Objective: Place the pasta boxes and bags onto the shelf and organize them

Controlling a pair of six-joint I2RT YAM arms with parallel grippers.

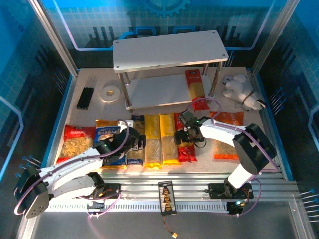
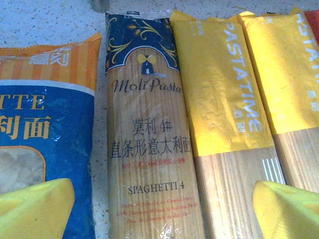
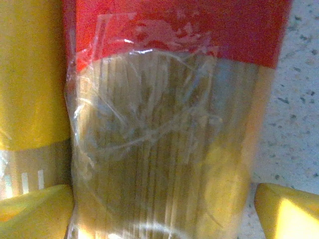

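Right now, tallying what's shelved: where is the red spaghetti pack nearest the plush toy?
In the top view, the red spaghetti pack lies at the right end of the shelf's lower board, overhanging its front edge, left of the plush toy.

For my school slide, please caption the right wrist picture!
Open jaws straddle the red spaghetti pack, a yellow pack beside it.
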